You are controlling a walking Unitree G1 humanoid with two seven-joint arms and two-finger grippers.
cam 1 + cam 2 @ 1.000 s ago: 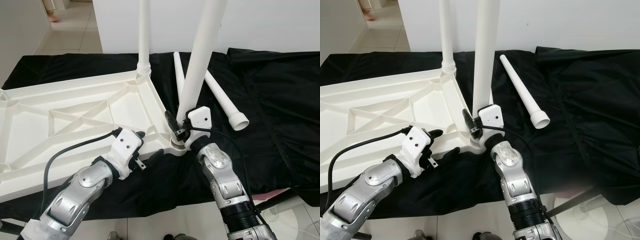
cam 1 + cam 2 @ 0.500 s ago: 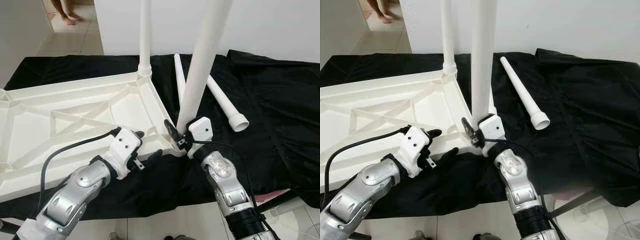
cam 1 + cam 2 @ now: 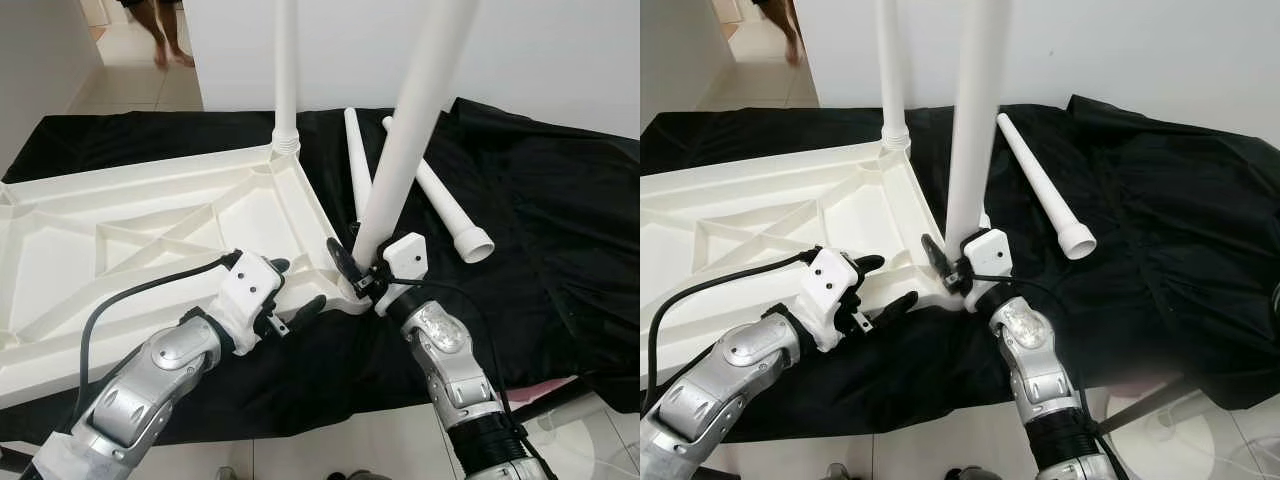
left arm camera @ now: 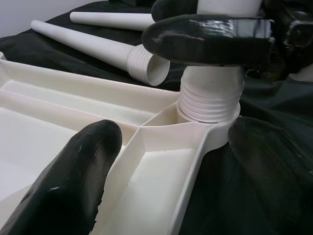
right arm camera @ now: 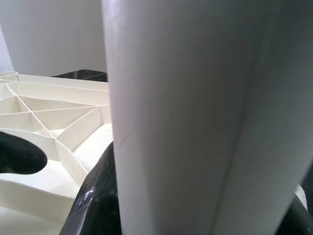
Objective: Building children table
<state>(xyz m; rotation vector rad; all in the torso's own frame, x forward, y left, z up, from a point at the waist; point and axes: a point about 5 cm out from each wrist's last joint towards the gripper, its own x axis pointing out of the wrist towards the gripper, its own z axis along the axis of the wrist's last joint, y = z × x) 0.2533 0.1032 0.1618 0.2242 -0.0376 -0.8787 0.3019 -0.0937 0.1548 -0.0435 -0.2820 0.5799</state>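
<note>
Black cloth (image 3: 560, 180) covers my work surface, with the upturned white tabletop (image 3: 150, 235) on its left half. My left gripper (image 3: 295, 290) hovers spread wide over the near corner rim. My right gripper (image 3: 362, 268) is clamped around the leg (image 3: 410, 130) seated in the corner socket. Two loose legs (image 3: 440, 200) lie beyond; another stands at the far corner (image 3: 286, 75).

Silver arms (black cables), white wrists.
</note>
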